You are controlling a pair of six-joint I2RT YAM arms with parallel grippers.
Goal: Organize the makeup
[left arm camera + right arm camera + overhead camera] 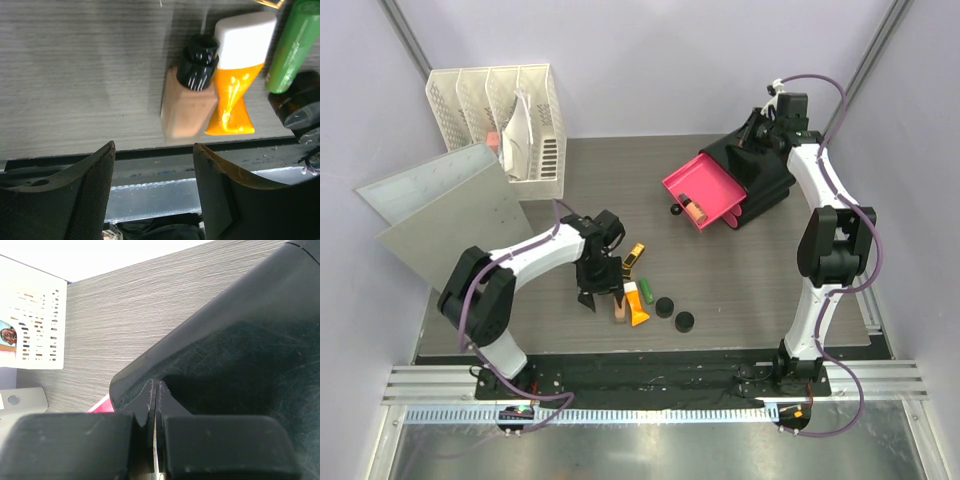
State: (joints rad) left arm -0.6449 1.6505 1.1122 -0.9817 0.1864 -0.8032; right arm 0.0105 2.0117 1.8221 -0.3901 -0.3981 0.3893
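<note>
Near the table's front edge lies a cluster of makeup: a beige foundation bottle (619, 311) (186, 111) with a black cap, an orange tube (637, 305) (234, 95) with a white cap, a green stick (646, 290) (291, 47), a gold-black lipstick (634, 255) and two black discs (665, 307) (685, 321). My left gripper (601, 293) (154, 147) hovers open just left of the bottle, with nothing between its fingers. Another beige bottle (695, 211) lies in the open pink drawer (712, 176). My right gripper (770, 112) (156, 386) is shut and empty against the black organizer box (765, 170) (240, 350).
A white file rack (505, 115) (32, 325) stands at the back left, with grey binders (445, 210) leaning below it. The metal rail (650, 385) runs along the table's near edge, close under my left gripper.
</note>
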